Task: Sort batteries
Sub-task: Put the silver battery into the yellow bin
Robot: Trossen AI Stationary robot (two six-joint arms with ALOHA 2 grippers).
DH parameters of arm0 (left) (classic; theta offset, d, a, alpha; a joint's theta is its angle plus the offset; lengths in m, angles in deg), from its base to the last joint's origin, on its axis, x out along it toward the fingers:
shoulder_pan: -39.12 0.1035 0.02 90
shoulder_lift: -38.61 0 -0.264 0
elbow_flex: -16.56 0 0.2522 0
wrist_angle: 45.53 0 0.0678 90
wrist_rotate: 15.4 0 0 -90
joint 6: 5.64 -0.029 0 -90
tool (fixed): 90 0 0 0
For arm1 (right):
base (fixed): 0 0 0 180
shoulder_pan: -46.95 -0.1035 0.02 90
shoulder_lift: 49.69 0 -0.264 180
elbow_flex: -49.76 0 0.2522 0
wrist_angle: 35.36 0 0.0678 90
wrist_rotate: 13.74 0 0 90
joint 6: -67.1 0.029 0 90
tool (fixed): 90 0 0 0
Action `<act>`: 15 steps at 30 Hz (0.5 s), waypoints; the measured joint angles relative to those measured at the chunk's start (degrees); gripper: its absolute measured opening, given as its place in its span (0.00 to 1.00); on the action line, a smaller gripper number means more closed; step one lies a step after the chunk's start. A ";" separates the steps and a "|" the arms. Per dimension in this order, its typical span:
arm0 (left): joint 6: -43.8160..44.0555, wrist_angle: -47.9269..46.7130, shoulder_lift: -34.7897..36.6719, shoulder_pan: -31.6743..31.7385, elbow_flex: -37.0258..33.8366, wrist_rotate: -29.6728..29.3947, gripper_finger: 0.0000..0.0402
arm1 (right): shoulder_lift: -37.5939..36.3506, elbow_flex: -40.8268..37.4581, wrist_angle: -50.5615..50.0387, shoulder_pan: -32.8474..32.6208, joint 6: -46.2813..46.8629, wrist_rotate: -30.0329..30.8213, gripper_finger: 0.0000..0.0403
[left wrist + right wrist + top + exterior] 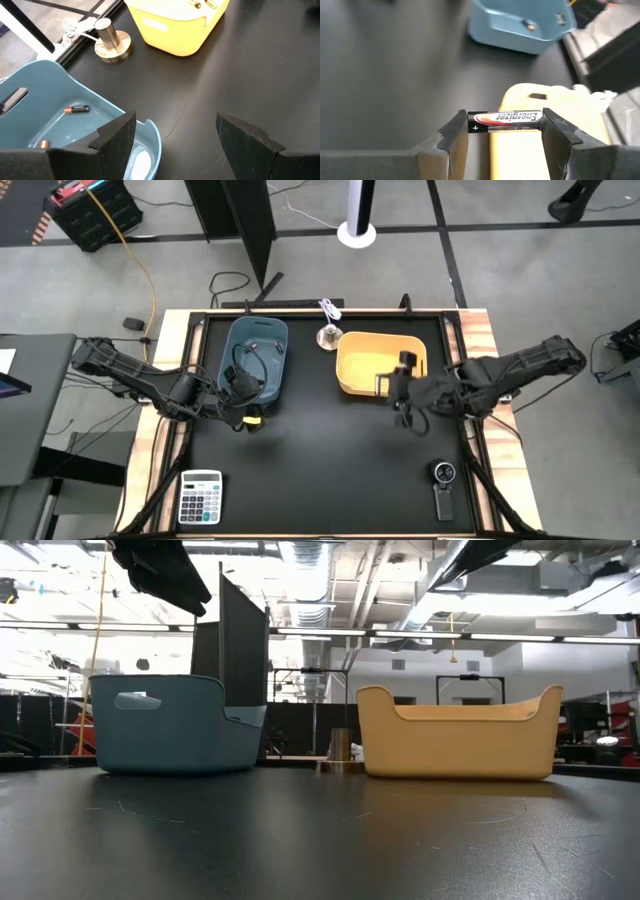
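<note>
My right gripper (505, 126) is shut on a black and silver battery (506, 118). It hangs over the near rim of the yellow bin (520, 150), and in the high view it is the right gripper (396, 387). My left gripper (175, 137) is open over the near end of the blue bin (55, 90), with nothing between its fingers. It also shows in the high view as the left gripper (243, 395). A dark battery with an orange end (76, 109) lies on the blue bin's floor, and another orange end (44, 144) shows near it. Small batteries (196, 4) lie inside the yellow bin (175, 25). My right gripper holds the battery lengthwise between its two fingers, so one end (473, 123) meets one finger (456, 134) and the other end meets the other finger. The battery lies level across the gap, lifted clear above the yellow bin's rim.
A small metal cylinder on a round base (327, 335) stands between the bins near the far edge. A grey-white calculator (200, 498) lies at the near left and a black gadget with a round dial (444, 485) at the near right. Bare black tabletop (330, 460) lies between them.
</note>
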State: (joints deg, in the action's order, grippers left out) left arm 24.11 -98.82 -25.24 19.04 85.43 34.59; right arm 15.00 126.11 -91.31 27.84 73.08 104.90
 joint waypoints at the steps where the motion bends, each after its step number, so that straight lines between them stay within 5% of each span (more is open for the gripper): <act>1: 0.01 0.00 0.00 0.00 0.00 -0.02 0.68 | -0.37 -0.07 0.27 1.43 -1.21 0.00 0.48; 10: 0.03 -0.01 0.00 0.00 0.00 -0.07 0.68 | -2.20 -4.43 0.47 18.06 -5.76 -5.92 0.49; 15: 0.01 -0.02 0.00 0.00 0.00 -0.08 0.68 | -0.04 -7.45 1.50 25.23 -5.12 -6.41 0.60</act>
State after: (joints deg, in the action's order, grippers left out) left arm 24.12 -98.84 -25.24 19.04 85.43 34.51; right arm 14.96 118.66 -89.82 53.07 67.96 98.49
